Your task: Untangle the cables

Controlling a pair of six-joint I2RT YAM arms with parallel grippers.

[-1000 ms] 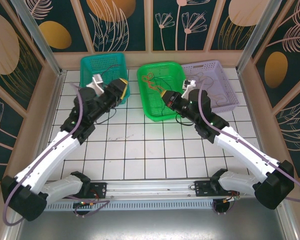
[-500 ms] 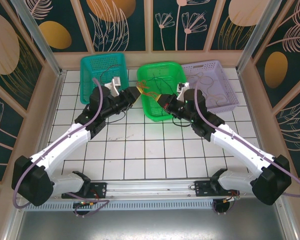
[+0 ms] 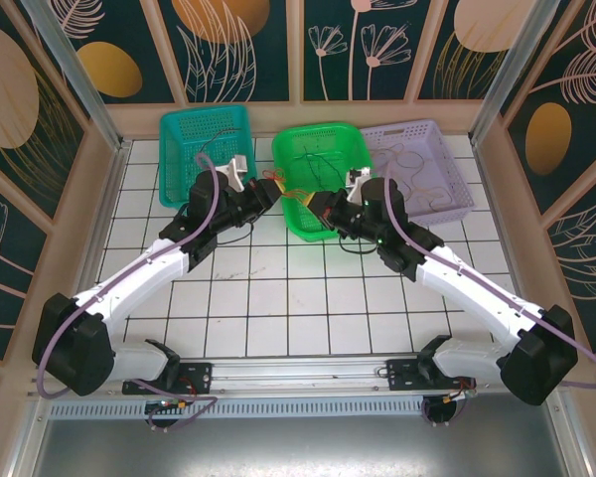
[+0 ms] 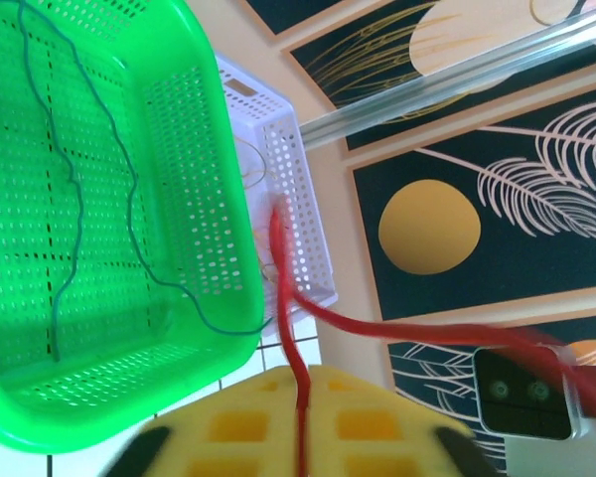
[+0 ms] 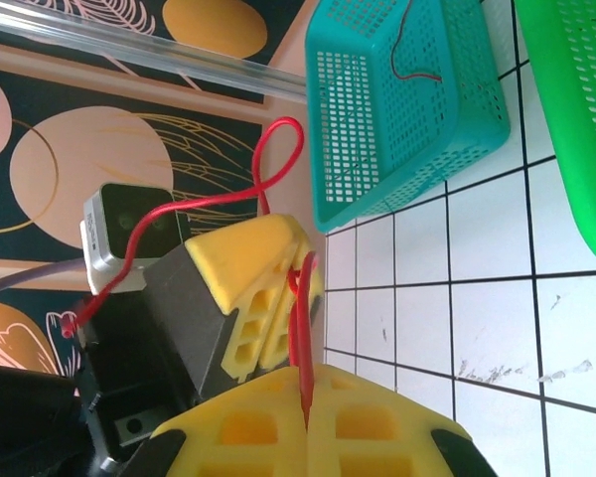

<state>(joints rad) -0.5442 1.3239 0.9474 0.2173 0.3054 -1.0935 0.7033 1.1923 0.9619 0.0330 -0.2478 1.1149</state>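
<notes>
Pinching together at the bottom of its wrist view, the left gripper (image 4: 300,376) has its yellow pads (image 4: 368,427) clamped on the red cable (image 4: 282,288), which runs straight up out of the seam between them. The right gripper (image 5: 306,376) is likewise squeezed tight on that red cable, a short way along it. Between the two grips the cable is short and nearly straight; past the left gripper it rises in a loose loop and trails back over that arm's wrist camera (image 5: 129,234).

From above, both grippers meet nose to nose just at the left rim of the green basket (image 3: 350,134), the left gripper (image 3: 268,189) outside it and the right gripper (image 3: 323,203) over its near corner. They crowd each other closely, and the left gripper's dark body blocks the lower left of the right wrist view.

Inside the green basket lies a thin green cable (image 4: 72,199), winding along the floor. The teal basket (image 5: 397,149) stands to the left, holding a thin red wire (image 5: 417,72). The lavender basket (image 4: 288,199) sits just beside the green one on the right. All rest on the white tiled table (image 3: 278,288).
</notes>
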